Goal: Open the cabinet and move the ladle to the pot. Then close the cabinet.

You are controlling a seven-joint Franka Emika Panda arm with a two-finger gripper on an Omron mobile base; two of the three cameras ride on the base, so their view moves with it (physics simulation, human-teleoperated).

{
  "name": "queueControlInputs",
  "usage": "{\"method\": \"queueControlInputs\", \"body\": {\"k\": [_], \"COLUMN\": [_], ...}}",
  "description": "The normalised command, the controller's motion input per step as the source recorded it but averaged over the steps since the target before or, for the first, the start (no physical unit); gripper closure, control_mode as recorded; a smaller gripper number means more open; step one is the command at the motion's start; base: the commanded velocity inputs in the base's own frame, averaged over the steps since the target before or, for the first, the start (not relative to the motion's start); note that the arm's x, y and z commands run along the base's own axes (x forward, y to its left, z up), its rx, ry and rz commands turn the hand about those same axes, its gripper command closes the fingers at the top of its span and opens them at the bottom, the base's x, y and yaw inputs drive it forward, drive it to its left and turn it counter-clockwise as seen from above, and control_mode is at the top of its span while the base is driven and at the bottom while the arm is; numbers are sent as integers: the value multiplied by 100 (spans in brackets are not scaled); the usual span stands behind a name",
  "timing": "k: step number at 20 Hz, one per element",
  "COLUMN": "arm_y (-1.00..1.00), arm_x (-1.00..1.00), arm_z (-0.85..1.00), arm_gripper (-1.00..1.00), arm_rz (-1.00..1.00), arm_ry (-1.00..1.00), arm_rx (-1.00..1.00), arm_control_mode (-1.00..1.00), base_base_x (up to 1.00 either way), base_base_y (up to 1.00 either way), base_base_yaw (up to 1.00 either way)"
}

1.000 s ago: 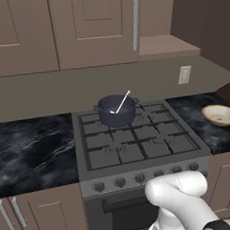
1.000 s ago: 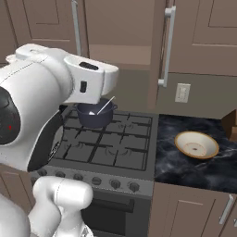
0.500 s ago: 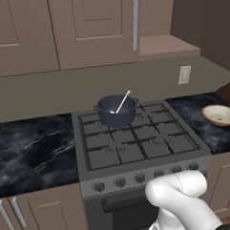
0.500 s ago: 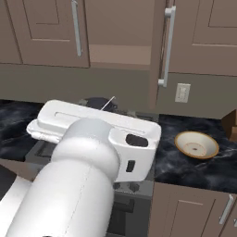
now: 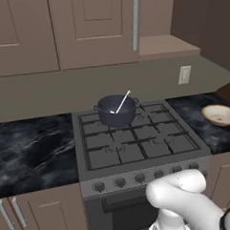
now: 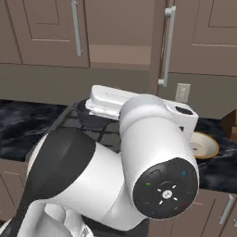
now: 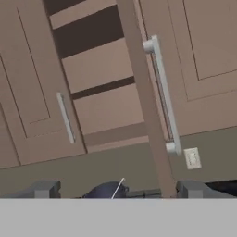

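Taupe-brown panels make up the cabinet (image 7: 111, 88), the biggest thing here: its right door (image 6: 159, 46) is shut, with a long silver bar handle (image 7: 162, 92), and bare shelves (image 7: 104, 69) show between the two doors, and the left door (image 7: 32, 83) lies flush with its own slimmer bar. The stove (image 5: 137, 144) sits below, grey with black grates, set into a black marbled bench (image 5: 28, 150). On the back left burner stands the pot (image 5: 116, 109), round and dark blue-grey with small loop handles; the ladle (image 5: 122, 102) rests in it, its thin silvery-white handle leaning up over the rim toward the right. The left base view gives the whole pot and ladle plainly; in the right base view the white arm (image 6: 139, 152) covers most of the stove, though the shallow tan dish (image 6: 201, 146) on the bench shows beside it. The hand view looks up at the shut cabinet, with just the pot's top and ladle handle at its foot. The gripper is wide open, and it holds nothing.
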Motion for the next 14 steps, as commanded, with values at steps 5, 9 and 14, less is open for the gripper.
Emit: {"method": "queueControlInputs", "body": {"k": [5, 9, 14], "arm_y": [-24, -37, -29], "arm_x": [86, 94, 98], "arm_z": [-22, -21, -16], "arm_gripper": [-100, -100, -100], "arm_rz": [18, 23, 23], "arm_ry": [3, 2, 1], "arm_rx": [13, 20, 20], "arm_control_mode": [-100, -100, -100], "base_base_x": [0, 0, 0], "base_base_y": [0, 0, 0], "base_base_yaw": [0, 0, 0]}}
